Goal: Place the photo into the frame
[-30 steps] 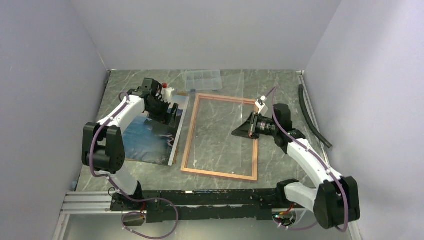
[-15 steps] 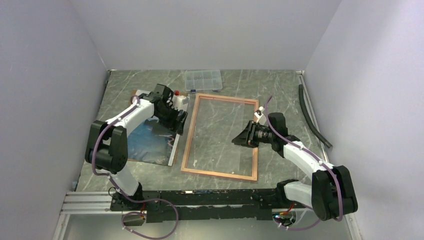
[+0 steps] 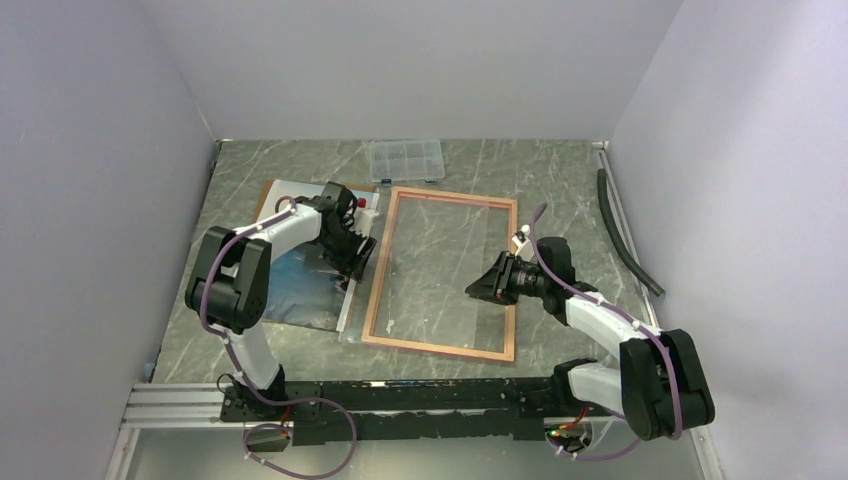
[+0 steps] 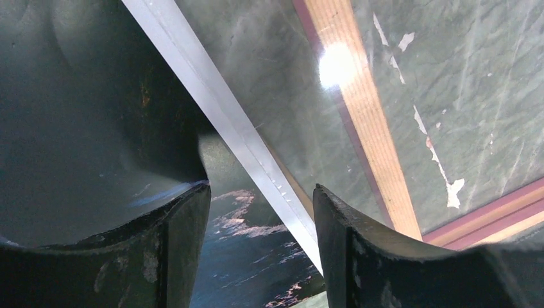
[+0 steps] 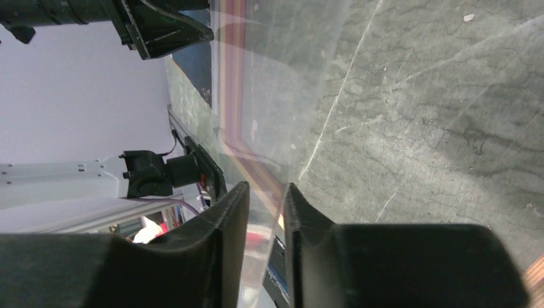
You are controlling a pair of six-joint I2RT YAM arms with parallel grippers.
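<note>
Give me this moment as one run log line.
left tool open over photo edge | right tool open, pane between jaws | frame flat on table | photo beside frame

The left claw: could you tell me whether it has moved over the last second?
Yes. Judged against the unmoved frame, the left claw has shifted right and down in the top view, ending at the frame's left rail.

Left gripper (image 4: pixel 258 196), right gripper (image 5: pixel 266 189), jaws seemingly parted
</note>
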